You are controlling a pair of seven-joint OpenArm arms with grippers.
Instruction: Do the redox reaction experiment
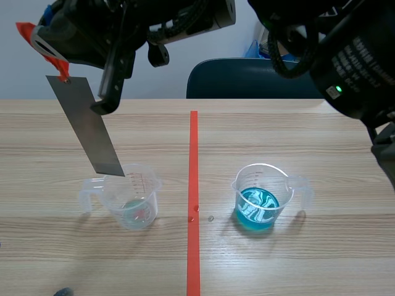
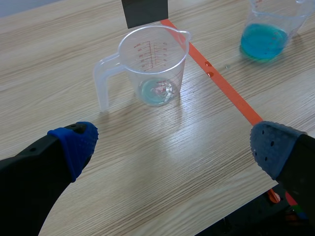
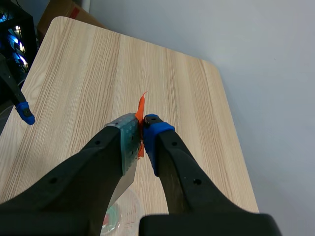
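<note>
In the scene view, a flat, shiny metal strip (image 1: 92,132) is held slanted by the right gripper (image 1: 57,60), which is shut on its orange tab (image 1: 62,69). The strip's tip is seen at the rim of the clear plastic cup (image 1: 133,200). It should be lowered slowly and straight, so the thin rim is not bumped.

In the left wrist view, the left gripper (image 2: 173,145) is spread wide and nothing is held. The cup is ahead of it.

In the right wrist view, the tab is squeezed between the pads (image 3: 156,129).
</note>
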